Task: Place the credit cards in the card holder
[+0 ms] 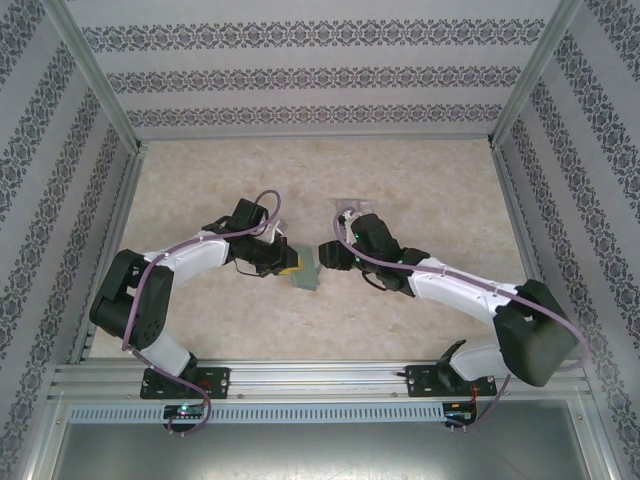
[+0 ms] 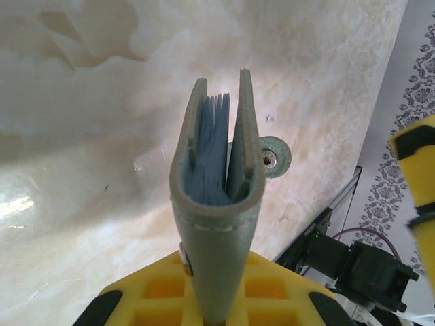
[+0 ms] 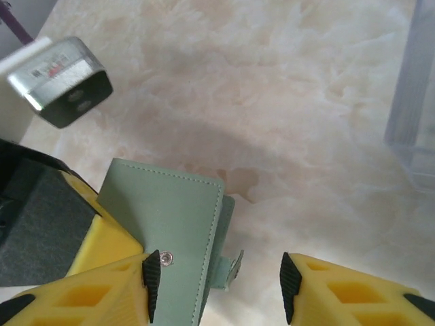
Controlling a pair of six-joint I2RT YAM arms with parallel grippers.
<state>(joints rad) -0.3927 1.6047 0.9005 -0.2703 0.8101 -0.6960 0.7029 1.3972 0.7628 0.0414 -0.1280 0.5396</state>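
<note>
Card holder (image 2: 215, 231), likely light, pliable leather best gripped along its stitched edge, sits clamped in left gripper (image 1: 289, 265); right gripper (image 3: 217, 285) has jaws apart.

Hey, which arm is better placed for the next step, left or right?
Right, probably. The right pincer stands open, gripping nothing, beside the wallet. The left pincer is shut on the wallet, holding it with bluish plastic sleeves inside, so it is busy.

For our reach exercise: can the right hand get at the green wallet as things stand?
Probably yes: the right hand stands open beside the wallet, which the left hand grips; nothing lies between.
</note>
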